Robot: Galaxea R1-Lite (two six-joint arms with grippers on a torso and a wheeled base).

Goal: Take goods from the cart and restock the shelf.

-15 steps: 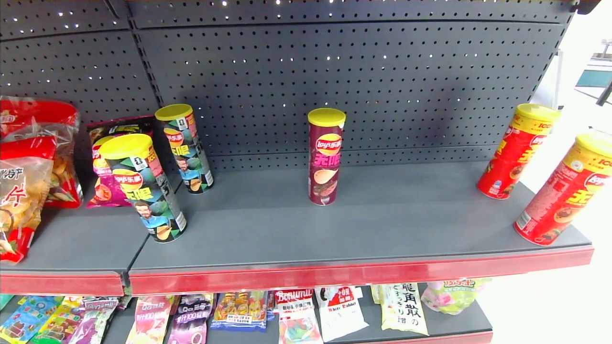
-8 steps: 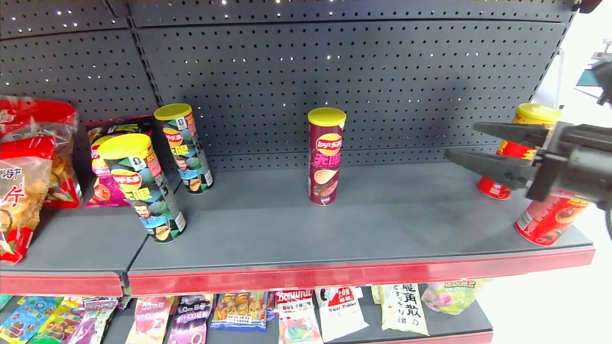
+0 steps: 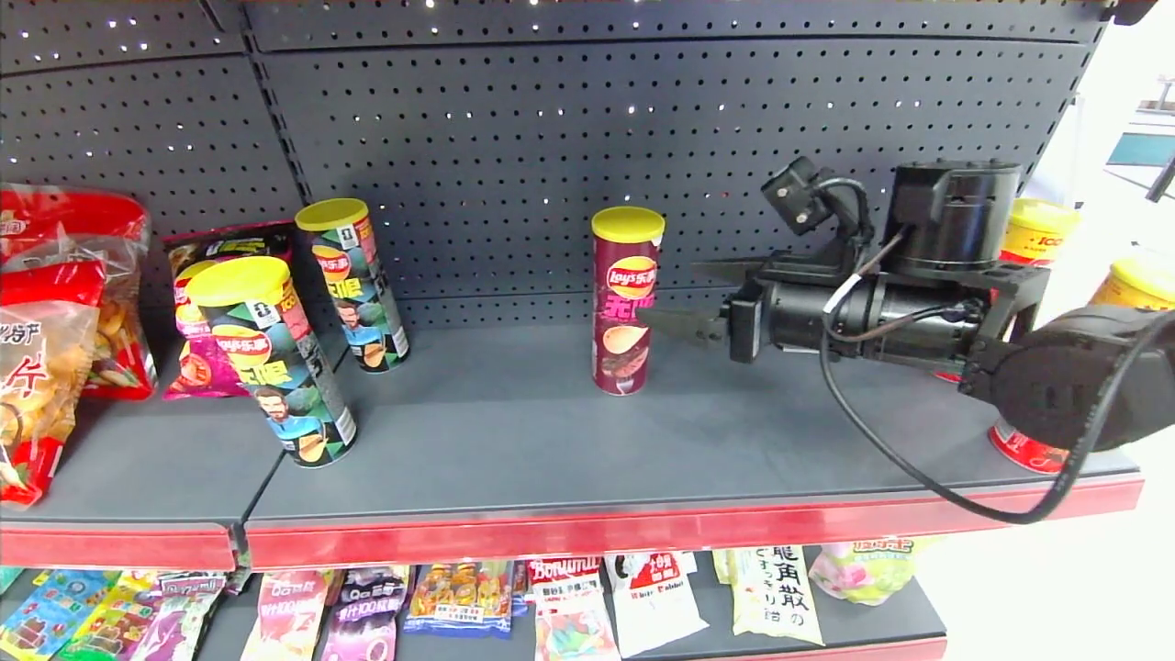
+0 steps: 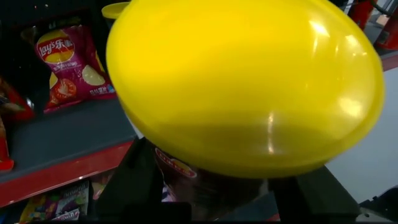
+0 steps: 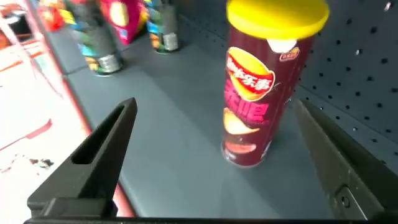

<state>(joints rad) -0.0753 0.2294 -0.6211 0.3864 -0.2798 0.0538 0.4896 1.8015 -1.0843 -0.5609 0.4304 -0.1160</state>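
A store shelf [image 3: 514, 431] with a grey peg-board back, seen from the front. A maroon can [image 3: 627, 298] with a yellow lid stands upright on its own near the middle, toward the back.

The right claw [image 3: 673, 294] hangs level above the shelf and points at the maroon can from its right. Its fingers are spread wide with nothing between them, and the tips are just beside the can, not touching. From the right wrist, the maroon can [image 5: 258, 93] sits beyond and between the two spread fingers [image 5: 93, 155]. The claw looks lined up to take or shift it, perhaps to tidy the row.

The left claw [image 4: 224, 199] is closed around the held can [image 4: 242, 81], gripping near its top. The can's yellow lid faces up toward the wrist camera. It is out in front of the shelf and not yet on it. Holding it upright would let it be stood straight down. This is likely the stock waiting for a place.

Goods are grouped by kind. Snack bags [image 3: 55, 303] lie at the far left, with two dark cans [image 3: 271, 358] beside them. Red cans [image 3: 1035, 231] stand at the right end, partly behind the right arm. That leaves bare shelf around the maroon can, probably the spot to fill. What shows of the held can's label is dark, so it may match, though I cannot be sure.
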